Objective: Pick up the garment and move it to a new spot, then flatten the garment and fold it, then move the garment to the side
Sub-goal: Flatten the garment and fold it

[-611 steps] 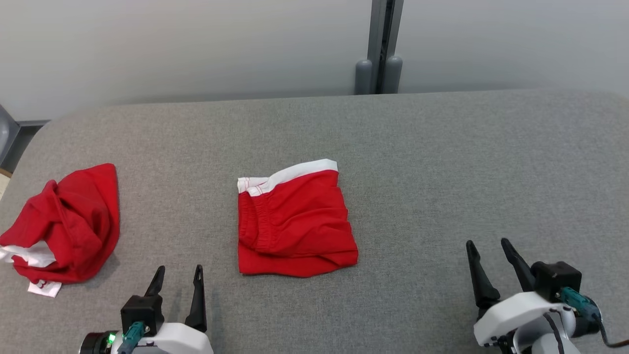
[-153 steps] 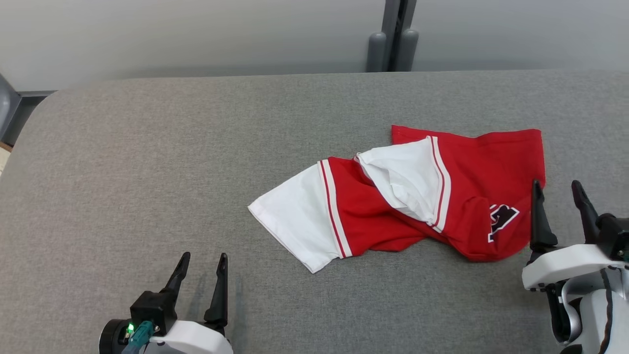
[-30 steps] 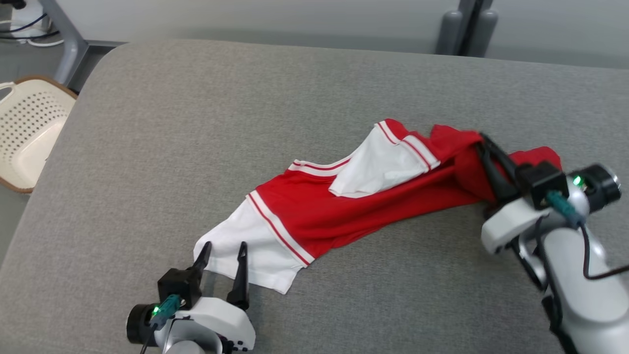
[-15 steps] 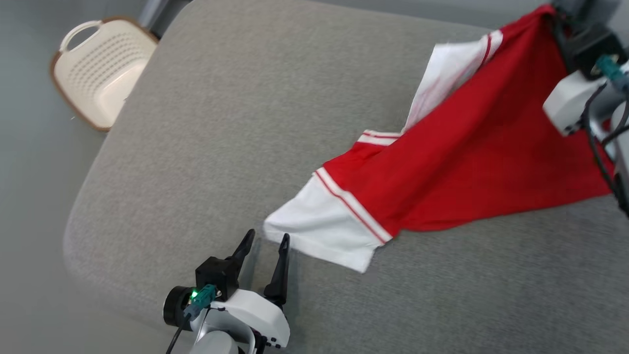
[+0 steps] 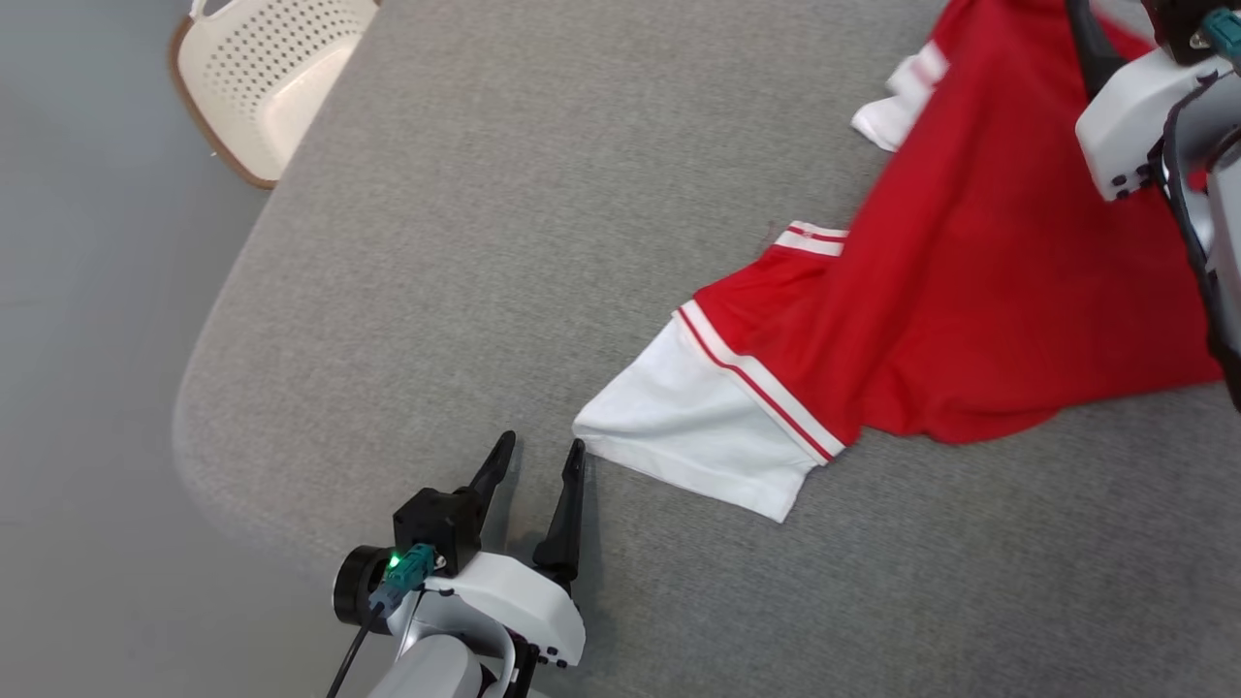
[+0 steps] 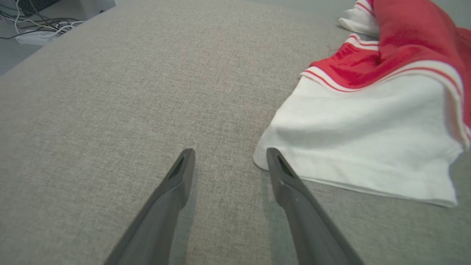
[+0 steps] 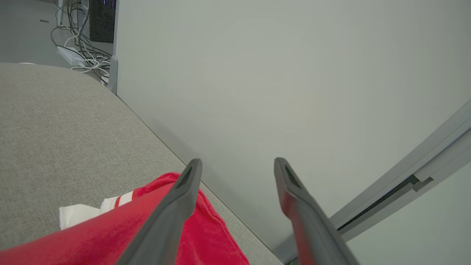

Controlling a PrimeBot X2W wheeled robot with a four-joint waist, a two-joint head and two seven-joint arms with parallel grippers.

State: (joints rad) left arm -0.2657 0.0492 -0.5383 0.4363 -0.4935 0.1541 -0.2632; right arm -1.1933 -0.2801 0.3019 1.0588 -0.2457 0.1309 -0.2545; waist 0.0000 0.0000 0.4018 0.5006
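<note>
1. One red-and-white garment [image 5: 970, 291] lies on the grey bench [image 5: 485, 242].
2. Two grippers: the left gripper [image 5: 542, 442] is wide and empty just beside the garment's white end; the right gripper [image 7: 238, 161] is wide and empty over the red cloth.
3. One basket [image 5: 262, 68].

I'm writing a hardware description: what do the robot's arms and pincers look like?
The left pincer and right pincer each have two long, dark, tapering fingers on a black block and white wrist shell. The left wrist carries a teal connector, green light and black cable.
</note>
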